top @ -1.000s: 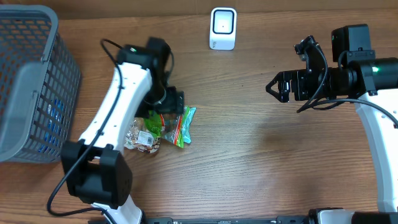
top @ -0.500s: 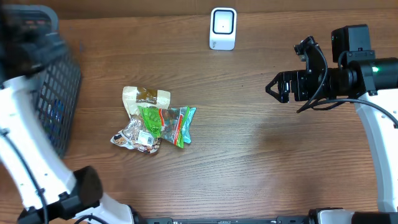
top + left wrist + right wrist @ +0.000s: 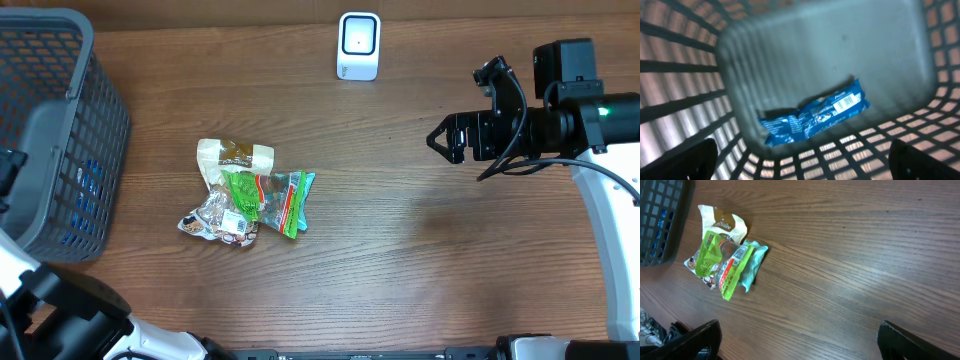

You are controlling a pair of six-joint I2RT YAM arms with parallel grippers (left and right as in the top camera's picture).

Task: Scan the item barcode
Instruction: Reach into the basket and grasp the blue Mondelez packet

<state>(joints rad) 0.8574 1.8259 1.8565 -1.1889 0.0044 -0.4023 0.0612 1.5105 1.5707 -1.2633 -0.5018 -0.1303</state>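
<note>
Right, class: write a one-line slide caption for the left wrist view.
Open left tool looks down into the grey basket, where a blue packet lies on the floor, white label up.

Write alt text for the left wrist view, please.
A blue snack packet lies on the floor of a grey mesh basket, seen from above. The open left gripper shows only as dark fingertips in the bottom corners.

Legible txt: none. On blue foil snack packet (image 3: 812,116) in grey plastic basket (image 3: 790,45): white label patch (image 3: 844,103), print too blurred to read.
</note>
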